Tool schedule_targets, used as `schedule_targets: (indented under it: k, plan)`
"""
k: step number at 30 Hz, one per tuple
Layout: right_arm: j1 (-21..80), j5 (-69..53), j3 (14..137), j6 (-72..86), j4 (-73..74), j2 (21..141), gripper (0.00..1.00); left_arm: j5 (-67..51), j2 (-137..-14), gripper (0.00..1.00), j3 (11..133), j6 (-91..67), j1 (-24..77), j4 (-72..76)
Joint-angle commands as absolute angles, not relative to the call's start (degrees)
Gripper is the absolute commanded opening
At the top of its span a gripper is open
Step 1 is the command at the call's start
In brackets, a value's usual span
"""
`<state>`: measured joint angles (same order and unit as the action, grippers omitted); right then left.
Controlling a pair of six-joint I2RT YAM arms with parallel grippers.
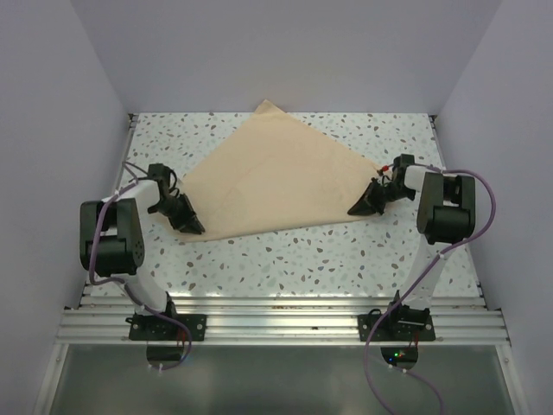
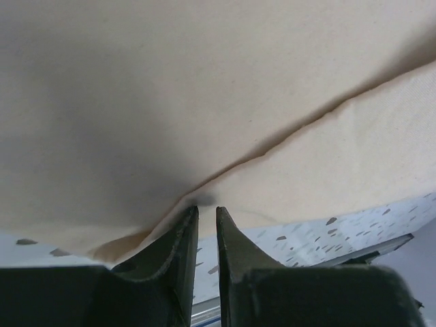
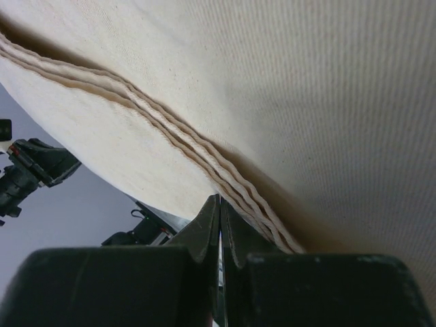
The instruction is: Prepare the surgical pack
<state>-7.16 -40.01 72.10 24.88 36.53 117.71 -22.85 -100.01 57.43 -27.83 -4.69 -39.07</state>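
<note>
Now: tan sheet spread out, a pincer at each side corner

Speckled white, the surface (image 1: 346, 259) fills the space between the pale walls, with the arm bases bolted along its near edge.

The surgical pack (image 1: 276, 181) lies on the middle and far part of that surface as a wide, flat, tan sheet turned like a diamond. Its far corner reaches the back wall, its near edge runs slantwise across the middle, and its two side corners point toward the arms. In the right wrist view its edge shows several thin layers stacked one on another.

The left arm (image 1: 112, 233) reaches in from the left side and the right arm (image 1: 445, 212) from the right, each bent low toward its own corner of the sheet.

The left pincer (image 1: 192, 226) sits at the sheet's left corner. Its fingers (image 2: 177, 252) stand a slim gap apart, and a crease in the cloth runs right up to their tips; whether cloth is pinched between them cannot be told.

The right pincer (image 1: 359, 209) sits at the right corner, its fingers (image 3: 204, 231) pressed together, with the layered edge just at the tips; whether any layer is caught cannot be told.
</note>
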Motion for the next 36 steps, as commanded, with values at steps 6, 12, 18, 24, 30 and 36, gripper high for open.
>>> schedule_targets:
  k: [6, 12, 18, 24, 30, 36]
  plan:
    - [-6.9, -35.9, 73.2, 24.8, 36.7, 118.4, 0.00, -12.5, -94.7, 0.40, 60.6, -26.4, -9.8, -42.9]
    - [-6.1, -35.7, 74.1, 25.2, 37.4, 116.6, 0.00, -3.3, -94.4, 0.65, 72.4, -24.0, -14.8, -45.8]
    - [-4.7, -36.1, 75.1, 25.4, 36.9, 116.6, 0.00, -2.6, -100.9, 0.66, 76.1, -23.2, -19.9, -46.7]
    - [-3.9, -36.7, 74.1, 24.9, 36.1, 116.6, 0.00, -4.3, -106.3, 0.71, 76.6, -18.7, -20.6, -42.6]
    - [-3.9, -35.9, 72.2, 24.4, 35.1, 116.2, 0.00, -4.2, -110.4, 0.71, 76.9, -16.4, -20.7, -40.3]
    - [-3.8, -35.2, 73.8, 24.0, 35.5, 117.3, 0.00, -4.8, -113.5, 0.68, 75.1, -15.7, -20.7, -37.2]
